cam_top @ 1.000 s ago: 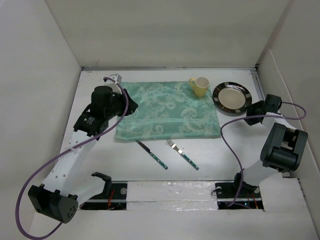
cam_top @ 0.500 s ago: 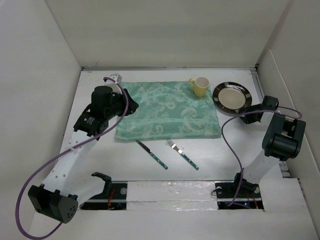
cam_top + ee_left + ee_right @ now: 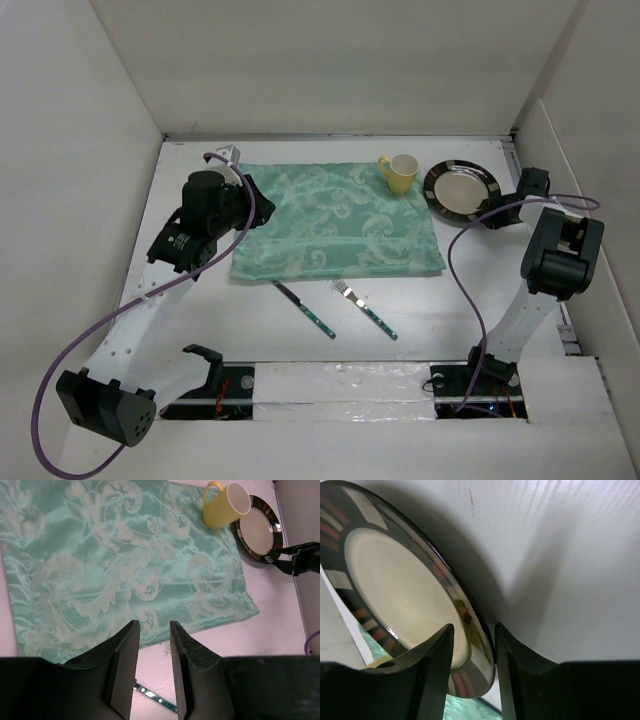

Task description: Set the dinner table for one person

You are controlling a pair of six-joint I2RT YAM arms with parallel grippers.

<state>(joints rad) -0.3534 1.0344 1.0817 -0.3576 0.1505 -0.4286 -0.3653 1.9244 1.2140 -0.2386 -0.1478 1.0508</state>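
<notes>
On the white dinner table [image 3: 470,310] lies a mint-green patterned cloth [image 3: 335,220] [image 3: 125,565]. A yellow mug [image 3: 400,172] [image 3: 227,505] stands at its far right corner. Right of it sits a dark-rimmed plate [image 3: 462,190] [image 3: 395,590]. My right gripper [image 3: 492,216] [image 3: 474,627] is open, its fingers straddling the plate's right rim, with small gaps still showing. My left gripper [image 3: 255,203] [image 3: 154,625] hangs open and empty over the cloth's near left part. A knife [image 3: 303,309] and a fork [image 3: 365,308] lie in front of the cloth.
White upright panels [image 3: 80,150] wall the table on the left, far and right sides. The right arm's purple cable [image 3: 465,290] loops over the table's right part. The arm bases [image 3: 340,385] sit along the near edge.
My right gripper has swung toward the far side along the plate's right edge, and its jaws have narrowed around the rim. The left gripper's jaws have opened a little.
</notes>
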